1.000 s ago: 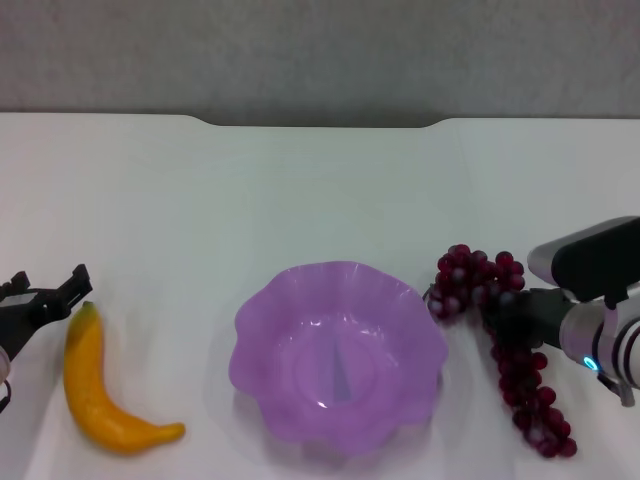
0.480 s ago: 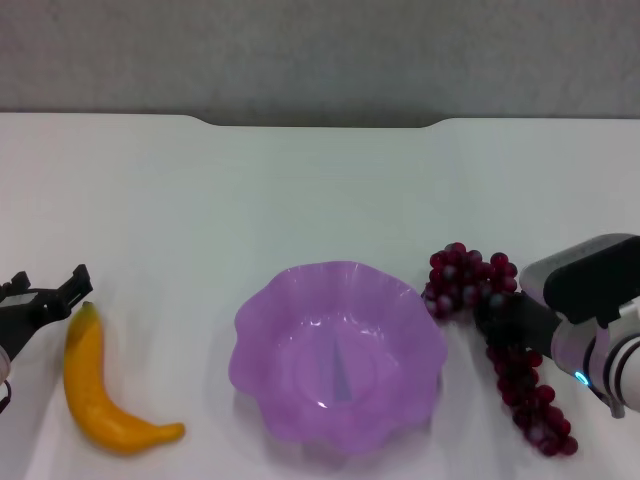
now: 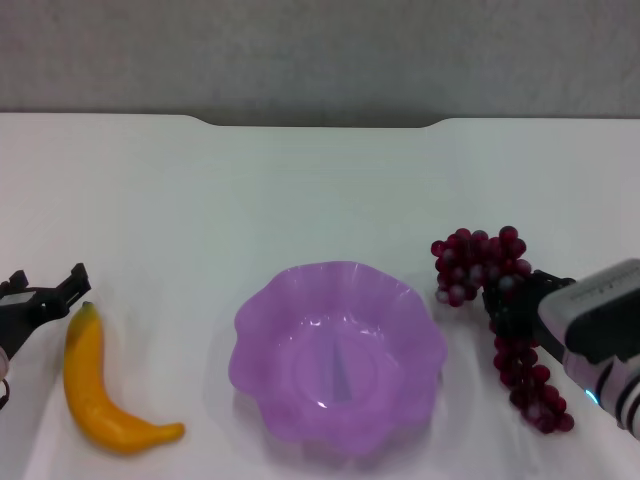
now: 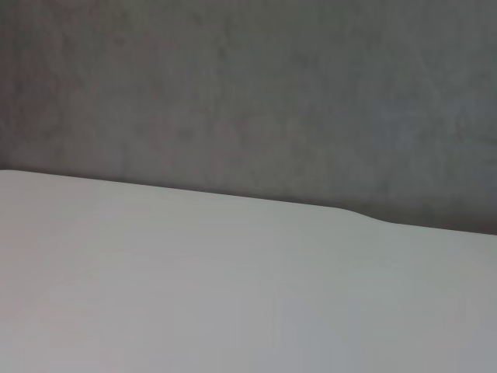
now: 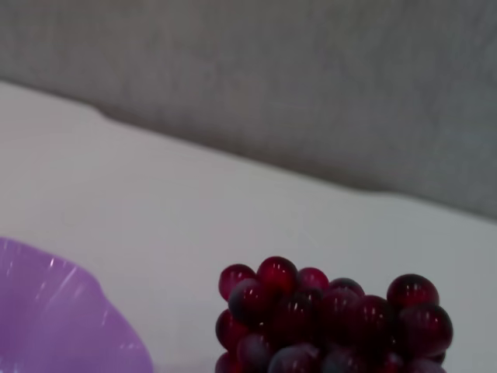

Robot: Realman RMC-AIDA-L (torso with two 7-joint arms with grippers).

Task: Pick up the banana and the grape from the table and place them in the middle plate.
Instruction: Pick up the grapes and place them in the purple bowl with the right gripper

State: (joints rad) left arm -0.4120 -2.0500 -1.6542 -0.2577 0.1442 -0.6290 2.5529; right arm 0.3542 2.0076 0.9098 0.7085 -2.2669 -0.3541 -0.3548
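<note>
Right gripper (image 3: 507, 300) clamps grape (image 3: 478, 262) beside middle plate (image 3: 255, 320) — left gripper (image 3: 45, 295) spread.

The middle plate (image 3: 338, 358) sits on the table (image 3: 300, 190) (near the front edge). The banana (image 3: 100, 385) lies to its left, the grape (image 3: 497, 312) to its right.

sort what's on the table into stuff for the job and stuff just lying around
For the job:
banana
grape, right gripper at it
middle plate, nothing in it
left gripper by the banana's tip

Lying about:
nothing else on the table
</note>
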